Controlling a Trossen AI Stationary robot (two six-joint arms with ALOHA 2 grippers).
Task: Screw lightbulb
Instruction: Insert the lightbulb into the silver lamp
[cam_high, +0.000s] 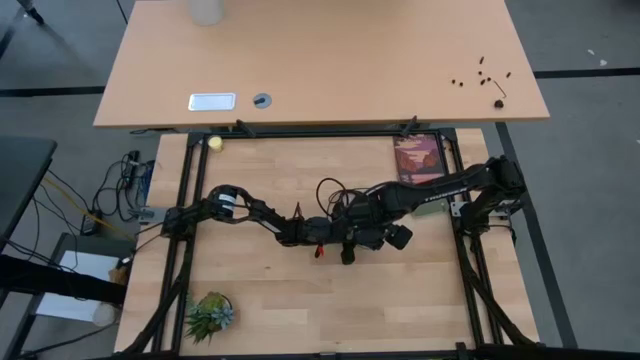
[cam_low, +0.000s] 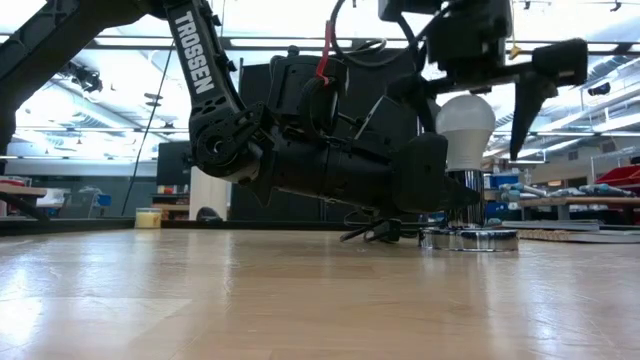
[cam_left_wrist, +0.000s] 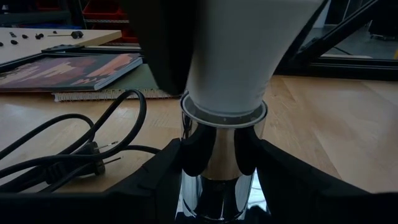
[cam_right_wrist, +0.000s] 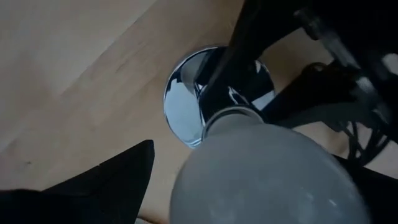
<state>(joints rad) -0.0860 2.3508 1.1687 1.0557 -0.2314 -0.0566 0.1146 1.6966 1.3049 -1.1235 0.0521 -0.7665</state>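
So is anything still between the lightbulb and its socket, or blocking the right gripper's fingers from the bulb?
Nothing visible. The lightbulb stands upright in the chrome socket, which the left gripper clamps. The right gripper hangs open above, fingers either side of the bulb.

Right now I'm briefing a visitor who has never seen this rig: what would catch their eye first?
The white lightbulb standing upright in a shiny socket stem above a silvery base disc, mid-table. The left gripper clamps the stem low down, while the right gripper hangs open over the bulb. Behind them lies a black cord and a book.
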